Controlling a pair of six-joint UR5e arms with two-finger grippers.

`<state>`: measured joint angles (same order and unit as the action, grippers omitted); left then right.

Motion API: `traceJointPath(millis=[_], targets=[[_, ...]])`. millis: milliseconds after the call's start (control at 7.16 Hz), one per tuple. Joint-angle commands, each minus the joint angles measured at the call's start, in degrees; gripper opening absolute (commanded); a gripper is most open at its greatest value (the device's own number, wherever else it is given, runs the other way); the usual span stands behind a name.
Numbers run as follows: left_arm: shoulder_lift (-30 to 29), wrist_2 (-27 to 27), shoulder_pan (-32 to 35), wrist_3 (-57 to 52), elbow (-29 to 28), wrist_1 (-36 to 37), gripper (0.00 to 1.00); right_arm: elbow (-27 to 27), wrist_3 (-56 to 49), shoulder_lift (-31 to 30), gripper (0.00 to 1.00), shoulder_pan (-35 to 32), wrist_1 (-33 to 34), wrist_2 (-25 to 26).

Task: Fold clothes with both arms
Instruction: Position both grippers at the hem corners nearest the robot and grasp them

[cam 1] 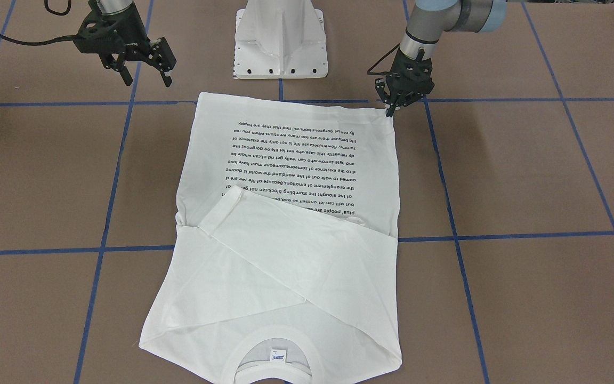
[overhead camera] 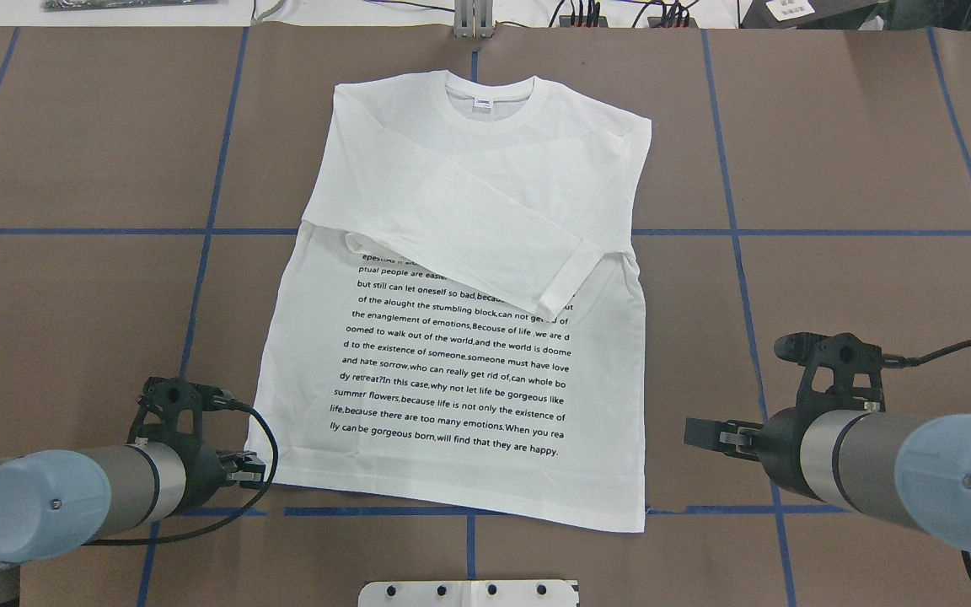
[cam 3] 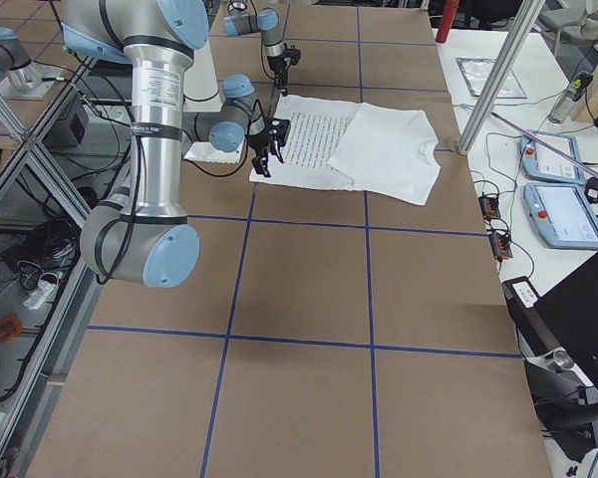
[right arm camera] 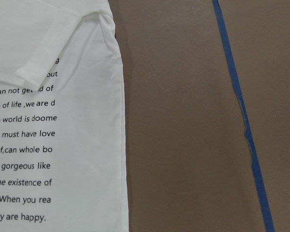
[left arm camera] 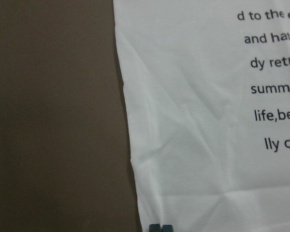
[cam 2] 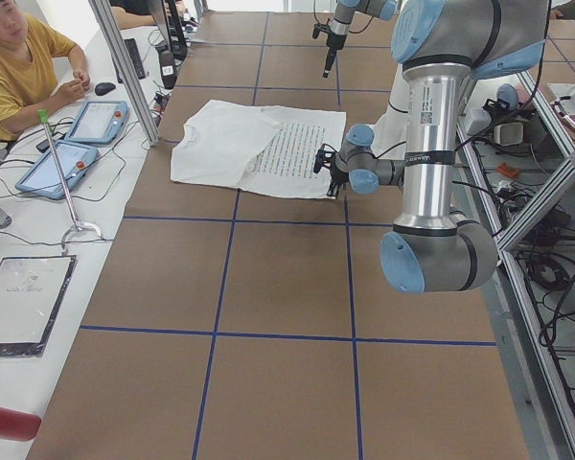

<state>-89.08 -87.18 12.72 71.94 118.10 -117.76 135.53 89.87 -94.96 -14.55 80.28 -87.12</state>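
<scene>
The left fingers are pressing tightly together, pinching the near hem corner of the T-shirt, and in the left wrist view their two dark tips are sitting closed on the white cloth just inside its edge. The right fingers are standing wide apart, gripping nothing and touching nothing, hanging above the bench just outside the hem's other corner. One T-shirt is lying flat on the bench between the two arms, print side up. Its hem is pointing toward the white pedestal and its collar is pointing away. Both of its long sleeves are lying folded across the chest, the upper sleeve crossing diagonally and covering the top of the block of black text. One small label is showing inside the collar. The left arm and the right arm, two in all, are each reaching in low from the pedestal side and carrying two fingers apiece. Blue tape lines are dividing the brown bench into squares.
</scene>
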Motion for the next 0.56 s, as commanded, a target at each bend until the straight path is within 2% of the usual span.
traceJointPath(millis=[0, 140, 279, 419], targets=[[-0.1, -0.3, 0.3, 0.0, 3.0, 0.2, 0.0, -0.7, 8.0, 0.3, 0.96, 10.3, 0.4, 11.7], [-0.4, -0.4, 0.3, 0.0, 3.1, 0.2, 0.0, -3.5, 13.1, 1.8, 0.85, 14.9, 0.5, 16.3], [-0.4, -0.4, 0.3, 0.0, 3.3, 0.2, 0.0, -7.8, 17.1, 6.0, 0.67, 17.0, 2.9, 18.8], [-0.5, -0.4, 0.3, 0.0, 3.3, 0.2, 0.0, -11.0, 20.0, 11.1, 0.59, 17.3, 7.4, 18.8]])
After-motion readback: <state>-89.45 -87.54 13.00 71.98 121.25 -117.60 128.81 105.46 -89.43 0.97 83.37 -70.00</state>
